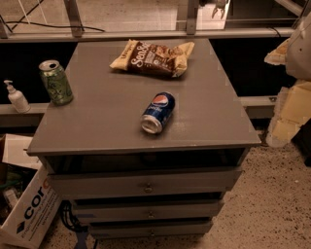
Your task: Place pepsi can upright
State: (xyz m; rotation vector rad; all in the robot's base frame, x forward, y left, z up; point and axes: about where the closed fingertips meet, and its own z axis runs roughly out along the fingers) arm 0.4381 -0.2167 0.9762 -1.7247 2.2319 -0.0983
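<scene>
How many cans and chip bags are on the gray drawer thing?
Cans: 2, the pepsi can lying down, the green can upright
Bags: 1, the chip bag
Total: 3
The gripper is at the picture's right edge, beside the cabinet.

Grey 3-drawer cab (194, 182); speckled floor (274, 204); cardboard box (29, 211) at L; metal rail (146, 35) behind; dim warm light.
</scene>
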